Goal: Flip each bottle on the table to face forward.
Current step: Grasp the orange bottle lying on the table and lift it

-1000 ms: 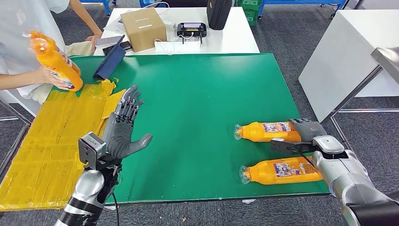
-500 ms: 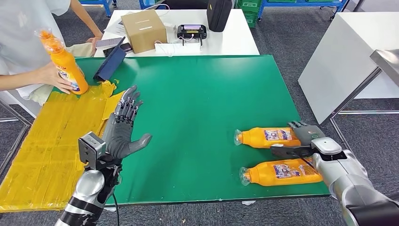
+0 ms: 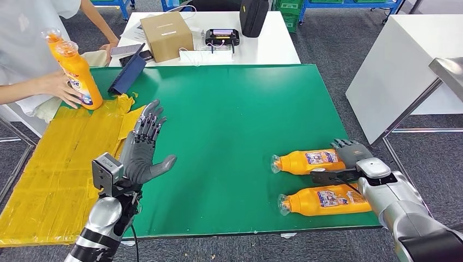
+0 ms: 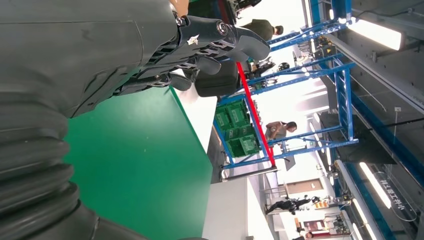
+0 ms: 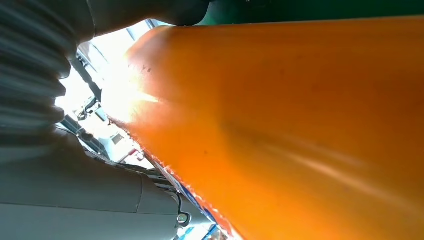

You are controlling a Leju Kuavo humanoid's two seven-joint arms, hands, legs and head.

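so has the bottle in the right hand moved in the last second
Yes. The far bottle, lying within the open right hand, has slid toward the table's near edge, closing the gap to the near bottle, which stayed put.

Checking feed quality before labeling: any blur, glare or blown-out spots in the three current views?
Head view: sharp and evenly lit, both lying bottles' labels visible, e.g. the far bottle. Left wrist view: the left hand is dark against overexposed ceiling lights and a washed-out background. Right wrist view: the far bottle sits so close it is a soft orange blur, with a blown-out patch beside the right hand.
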